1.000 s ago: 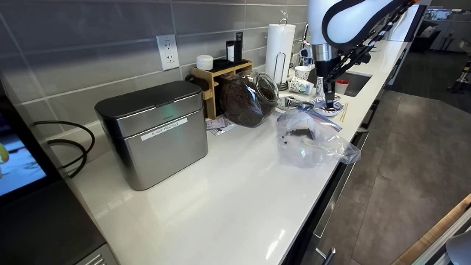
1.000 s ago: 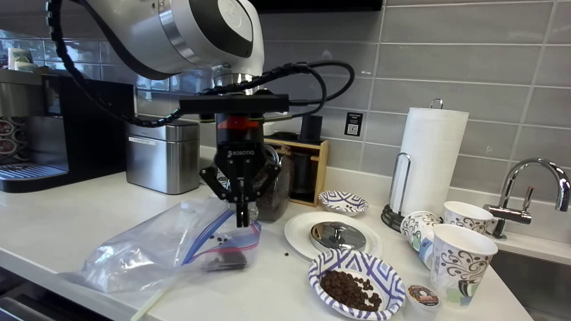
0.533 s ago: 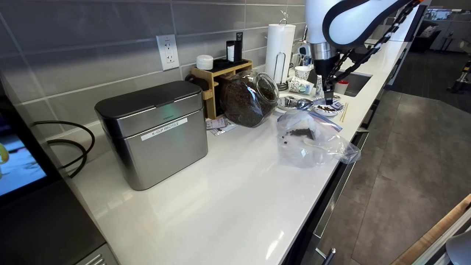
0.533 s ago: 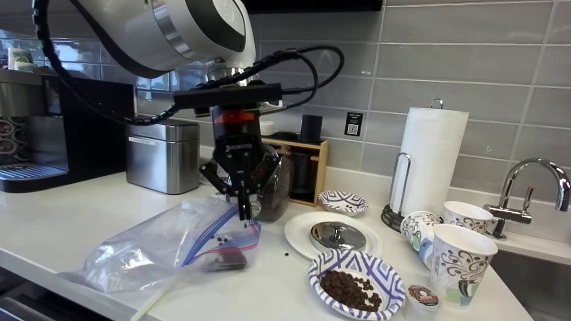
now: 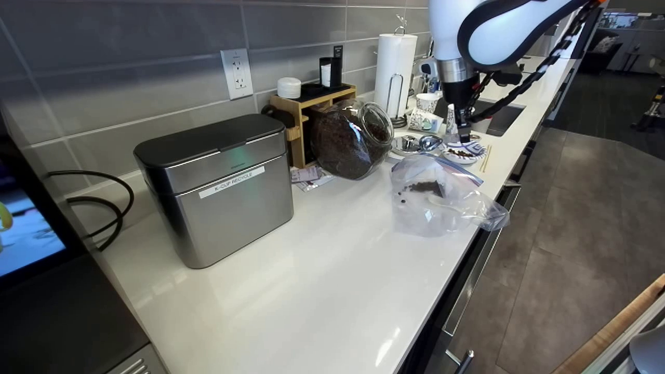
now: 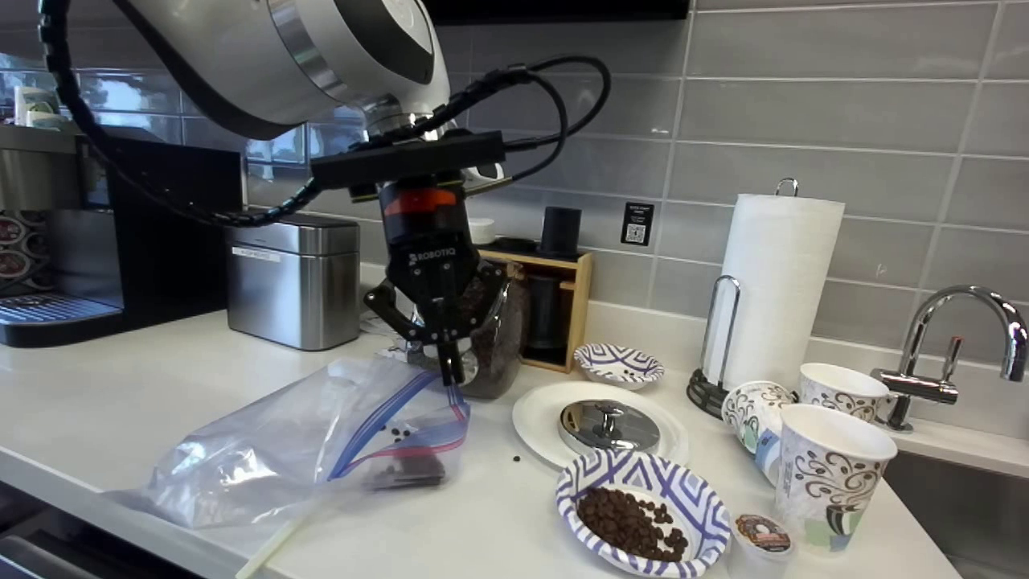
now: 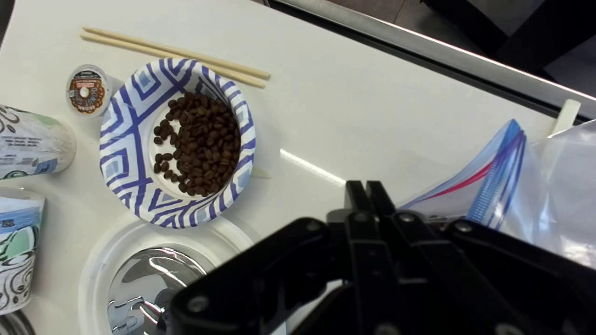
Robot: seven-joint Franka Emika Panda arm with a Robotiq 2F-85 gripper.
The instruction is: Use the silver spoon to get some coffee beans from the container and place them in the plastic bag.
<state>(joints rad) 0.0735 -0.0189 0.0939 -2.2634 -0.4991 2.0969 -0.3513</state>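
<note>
Presently, one pincer [image 6: 453,375] is closed narrowly on one silver spoon [image 5: 430,143] near one plastic bag [image 6: 265,442]; coffee beans [image 7: 207,144] lie in two patterned bowls [image 7: 125,142], apart from this bag, and also inside it.

In an exterior view | coffee beans [image 6: 623,523] in bowl [image 6: 690,486] | plastic bag [image 6: 265,450] to its left | jar [image 6: 504,350] behind bag
</note>
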